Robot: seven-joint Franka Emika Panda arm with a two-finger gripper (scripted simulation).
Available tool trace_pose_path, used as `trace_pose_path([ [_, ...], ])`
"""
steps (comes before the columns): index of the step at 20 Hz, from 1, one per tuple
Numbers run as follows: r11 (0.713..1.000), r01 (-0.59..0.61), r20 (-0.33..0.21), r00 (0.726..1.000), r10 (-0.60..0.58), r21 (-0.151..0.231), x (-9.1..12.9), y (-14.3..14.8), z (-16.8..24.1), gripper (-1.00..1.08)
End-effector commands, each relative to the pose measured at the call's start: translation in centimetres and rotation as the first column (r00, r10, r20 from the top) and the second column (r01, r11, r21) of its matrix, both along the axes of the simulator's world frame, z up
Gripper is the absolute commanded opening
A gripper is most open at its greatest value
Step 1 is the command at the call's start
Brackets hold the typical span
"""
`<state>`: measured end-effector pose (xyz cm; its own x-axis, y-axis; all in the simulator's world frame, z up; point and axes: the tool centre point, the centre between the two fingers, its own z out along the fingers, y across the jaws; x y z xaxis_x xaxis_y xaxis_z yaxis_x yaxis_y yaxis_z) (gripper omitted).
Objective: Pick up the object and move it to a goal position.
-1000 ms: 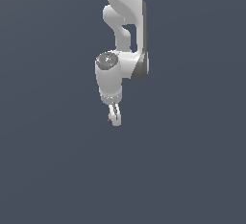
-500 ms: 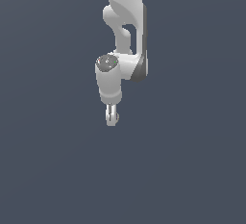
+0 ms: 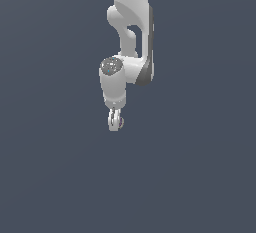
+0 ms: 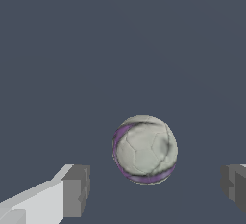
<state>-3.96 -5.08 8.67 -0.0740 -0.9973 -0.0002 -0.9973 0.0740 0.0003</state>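
Since the earlier frame, white two-finger gripper (image 3: 115, 123) sits slightly lower, jaws wide, holding nothing. Small grey-white ball with purple patches (image 4: 144, 149) lies between the fingers; center, descend, then close.

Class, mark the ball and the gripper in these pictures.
ball (image 4: 145, 149), wrist view, middle of its pale face.
gripper (image 4: 153, 187), wrist view, open gap midway between the fingertips.
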Motion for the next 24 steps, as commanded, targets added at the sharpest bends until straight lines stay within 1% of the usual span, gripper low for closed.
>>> trace_pose_path([
  [1,1.000,0.000,0.000,1.000,0.000,0.000,0.0,0.0,0.0,1.00],
  [5,1.000,0.001,0.000,1.000,-0.001,0.000,0.0,0.0,-0.8,1.00],
  [13,1.000,0.005,0.000,1.000,-0.005,0.000,-0.1,0.0,-4.3,1.00],
  [18,1.000,0.006,0.000,1.000,-0.006,0.000,-0.1,0.0,-5.0,1.00],
  [19,1.000,0.006,0.000,1.000,-0.006,0.000,-0.1,0.0,-5.0,-1.00],
  [24,1.000,0.006,0.000,1.000,-0.006,0.000,-0.1,0.0,-5.0,-1.00],
])
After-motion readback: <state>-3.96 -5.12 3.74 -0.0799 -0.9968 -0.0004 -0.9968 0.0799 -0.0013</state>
